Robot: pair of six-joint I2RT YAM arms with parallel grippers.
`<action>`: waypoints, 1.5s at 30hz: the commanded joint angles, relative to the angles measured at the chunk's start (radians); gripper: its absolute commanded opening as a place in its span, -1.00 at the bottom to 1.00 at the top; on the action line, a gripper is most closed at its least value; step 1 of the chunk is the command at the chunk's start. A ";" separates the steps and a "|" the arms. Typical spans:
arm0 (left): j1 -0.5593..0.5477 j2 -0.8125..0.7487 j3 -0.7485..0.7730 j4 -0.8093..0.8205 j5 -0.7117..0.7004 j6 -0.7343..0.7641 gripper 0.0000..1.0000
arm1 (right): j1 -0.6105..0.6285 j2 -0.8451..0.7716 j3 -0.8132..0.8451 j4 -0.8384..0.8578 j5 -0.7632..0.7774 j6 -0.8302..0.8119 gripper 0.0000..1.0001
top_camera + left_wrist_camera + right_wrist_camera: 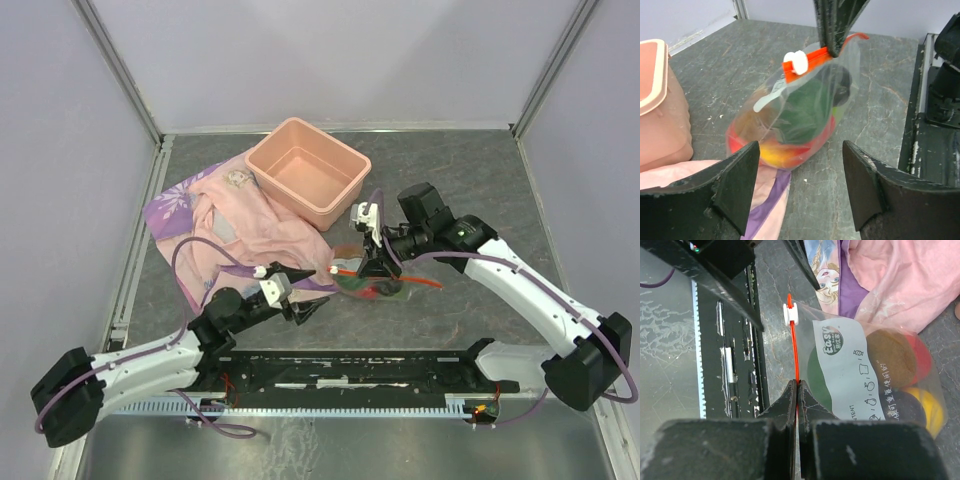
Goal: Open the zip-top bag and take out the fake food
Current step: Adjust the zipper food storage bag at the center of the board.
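- Zip-top bag (790,120): hanging above the table (480,180) from the right gripper, beside the printed cloth (230,220); fake food (892,357) showing inside
- Right gripper (797,387): jaws clamping the orange zip strip (795,350)
- Left gripper (800,147): jaws standing apart, facing the bag, touching nothing
- Handling note: left gripper should be pinching the white slider (799,62) squarely and drawing it straight along the strip, with the right grip keeping that strip taut

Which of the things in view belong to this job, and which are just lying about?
Job: zip-top bag, its zip strip pinched by the right gripper; fake food inside it; left gripper, open, facing the bag.
Lying about: pink tub; printed cloth.
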 commanded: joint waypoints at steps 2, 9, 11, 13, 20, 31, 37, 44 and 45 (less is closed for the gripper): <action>0.102 0.139 0.097 0.169 0.187 0.024 0.34 | 0.009 -0.046 -0.005 0.048 -0.016 -0.021 -0.96; 0.153 0.274 0.175 0.240 0.287 -0.002 0.37 | 0.013 -0.038 -0.007 0.049 -0.010 -0.019 -0.95; 0.153 0.304 0.196 0.241 0.334 -0.007 0.36 | 0.014 -0.041 -0.010 0.051 0.000 -0.019 -0.96; 0.154 0.336 0.211 0.241 0.358 -0.010 0.29 | 0.013 -0.043 -0.012 0.057 0.004 -0.018 -0.96; 0.157 0.379 0.225 0.228 0.378 -0.002 -0.73 | 0.012 -0.059 -0.019 0.070 0.048 -0.009 -0.96; 0.174 0.269 0.281 0.058 0.294 -0.120 -0.95 | 0.033 -0.191 -0.102 0.141 0.259 0.036 0.05; 0.175 0.235 0.305 -0.041 0.257 -0.143 -0.95 | 0.051 -0.169 -0.060 0.007 0.320 0.016 -0.04; 0.176 0.184 0.329 -0.132 0.222 -0.130 -0.95 | 0.085 -0.175 -0.050 -0.072 0.468 0.044 -0.32; 0.176 0.179 0.333 -0.145 0.218 -0.125 -0.95 | 0.089 -0.180 -0.055 -0.067 0.522 0.049 -0.42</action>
